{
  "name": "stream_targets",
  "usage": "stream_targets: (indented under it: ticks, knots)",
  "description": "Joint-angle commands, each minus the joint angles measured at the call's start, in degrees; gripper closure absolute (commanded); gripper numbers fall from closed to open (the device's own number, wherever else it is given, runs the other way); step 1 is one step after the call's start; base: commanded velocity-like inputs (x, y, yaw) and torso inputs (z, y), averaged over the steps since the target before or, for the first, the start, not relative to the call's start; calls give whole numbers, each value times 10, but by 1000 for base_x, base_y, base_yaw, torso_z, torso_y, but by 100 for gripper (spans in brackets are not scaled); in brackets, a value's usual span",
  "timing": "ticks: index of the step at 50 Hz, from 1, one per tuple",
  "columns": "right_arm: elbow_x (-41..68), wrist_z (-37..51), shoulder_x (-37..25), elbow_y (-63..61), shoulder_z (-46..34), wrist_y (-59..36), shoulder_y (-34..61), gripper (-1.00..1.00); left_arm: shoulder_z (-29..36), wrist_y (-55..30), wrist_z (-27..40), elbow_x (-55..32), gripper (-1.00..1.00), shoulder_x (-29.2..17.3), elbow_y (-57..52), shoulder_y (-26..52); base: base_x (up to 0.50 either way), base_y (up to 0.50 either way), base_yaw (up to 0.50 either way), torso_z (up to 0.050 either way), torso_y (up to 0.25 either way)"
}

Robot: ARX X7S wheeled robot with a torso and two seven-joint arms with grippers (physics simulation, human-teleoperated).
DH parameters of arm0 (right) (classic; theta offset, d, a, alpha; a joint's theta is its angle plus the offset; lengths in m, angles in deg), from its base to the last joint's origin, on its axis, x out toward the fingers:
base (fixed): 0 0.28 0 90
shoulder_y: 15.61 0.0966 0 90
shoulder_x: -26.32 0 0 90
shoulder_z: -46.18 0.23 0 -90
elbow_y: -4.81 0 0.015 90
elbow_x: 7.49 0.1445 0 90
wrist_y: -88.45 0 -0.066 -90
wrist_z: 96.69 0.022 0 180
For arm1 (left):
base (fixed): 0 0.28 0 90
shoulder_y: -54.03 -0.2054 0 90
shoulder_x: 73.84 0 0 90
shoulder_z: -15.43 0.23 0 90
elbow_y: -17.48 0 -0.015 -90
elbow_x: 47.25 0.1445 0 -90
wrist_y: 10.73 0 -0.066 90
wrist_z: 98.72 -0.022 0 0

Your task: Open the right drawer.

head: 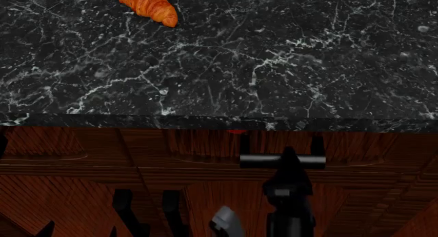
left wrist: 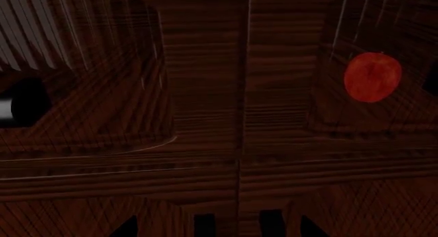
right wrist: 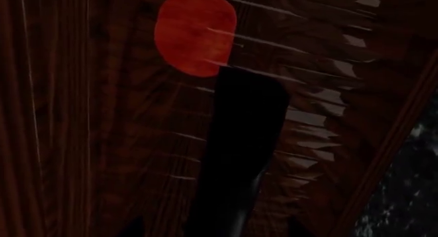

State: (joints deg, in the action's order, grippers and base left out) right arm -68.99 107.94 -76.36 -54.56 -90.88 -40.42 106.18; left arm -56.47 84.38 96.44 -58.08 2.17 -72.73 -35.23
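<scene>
The right drawer is a dark reddish wood front under the counter edge, with a red spot and a grey bar handle on black posts. It looks flush with the neighbouring front. My right gripper is at the middle of that handle. In the right wrist view the handle runs as a dark bar between the jaws of the right gripper, below the red spot; the fingertips merge with it in the dark. My left gripper is open and empty, facing the seam between the two drawers, with the red spot to one side.
A black marble countertop overhangs the drawers, with a croissant on it at the far left. The like drawer without a spot shows its handle end. Cabinet doors lie below.
</scene>
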Motion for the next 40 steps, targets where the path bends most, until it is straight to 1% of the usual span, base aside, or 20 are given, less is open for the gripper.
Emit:
stream_targets:
  ticks: [1,30,31,40]
  knots:
    - [0,7,2,12,-1,2,9,-100,5,0,2,0,-100,-2,0,0,0,0,0,0,0]
    - [39,70,39,147,11,53,72,-100,13,-1,7,-2,-100,-8,-2,2,0,0,0,0,0]
    - [40,74,39,144,13,51,71,100,14,-1,7,-2,-100,-8,-1,3,0,0,0,0,0]
    - [44,87,39,140,16,57,71,100,16,0,9,-3,-100,-9,-2,2,0,0,0,0,0]
